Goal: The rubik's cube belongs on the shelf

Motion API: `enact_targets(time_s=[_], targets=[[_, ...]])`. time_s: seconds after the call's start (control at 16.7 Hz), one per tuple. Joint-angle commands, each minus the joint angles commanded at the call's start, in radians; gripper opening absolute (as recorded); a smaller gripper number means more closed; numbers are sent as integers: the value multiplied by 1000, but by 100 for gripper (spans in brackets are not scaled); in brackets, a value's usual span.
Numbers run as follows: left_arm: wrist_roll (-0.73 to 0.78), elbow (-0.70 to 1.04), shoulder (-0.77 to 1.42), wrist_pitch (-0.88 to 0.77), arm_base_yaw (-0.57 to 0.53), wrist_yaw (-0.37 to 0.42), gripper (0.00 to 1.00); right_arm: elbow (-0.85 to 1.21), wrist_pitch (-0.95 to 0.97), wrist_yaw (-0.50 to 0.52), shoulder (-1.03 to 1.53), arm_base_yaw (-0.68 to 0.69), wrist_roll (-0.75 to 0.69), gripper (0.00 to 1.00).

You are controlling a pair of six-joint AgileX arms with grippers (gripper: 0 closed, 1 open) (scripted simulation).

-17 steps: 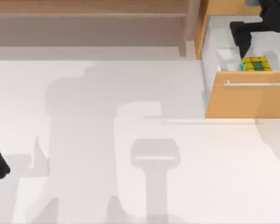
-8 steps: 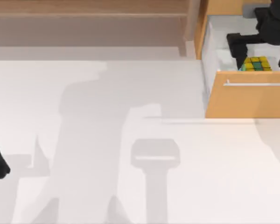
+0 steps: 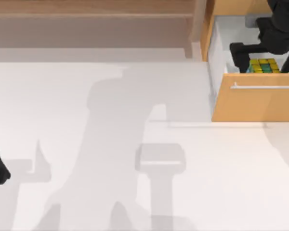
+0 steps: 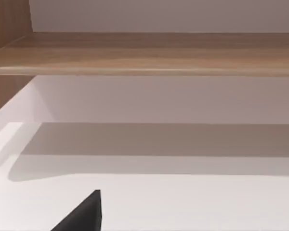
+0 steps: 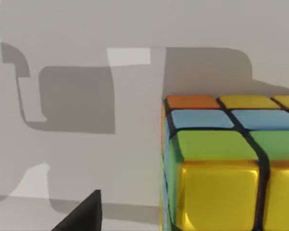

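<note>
Rubik's cube [image 3: 264, 66] (yellow, green, blue).

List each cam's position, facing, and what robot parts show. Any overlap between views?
Top view: overhead, looking down on the table; left arm at the left edge, right gripper over the open drawer.
Left wrist view: low, facing the shelf; dark left gripper tip.
Right wrist view: inside the drawer, close to the rubik's cube.
Shared: cube in top and right wrist views; shelf in top and left wrist views.
</note>
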Motion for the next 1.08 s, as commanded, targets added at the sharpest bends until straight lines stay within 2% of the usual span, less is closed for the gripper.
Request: enact_targets(time_s=[0.24, 1.02, 1.08], targets=[[0, 0, 0, 0, 0, 0, 100, 0, 1, 0, 0, 0, 0, 100], [0, 0, 0, 0, 0, 0, 100, 0, 1, 0, 0, 0, 0, 2], [0, 0, 0, 0, 0, 0, 100, 0, 1, 0, 0, 0, 0, 0]])
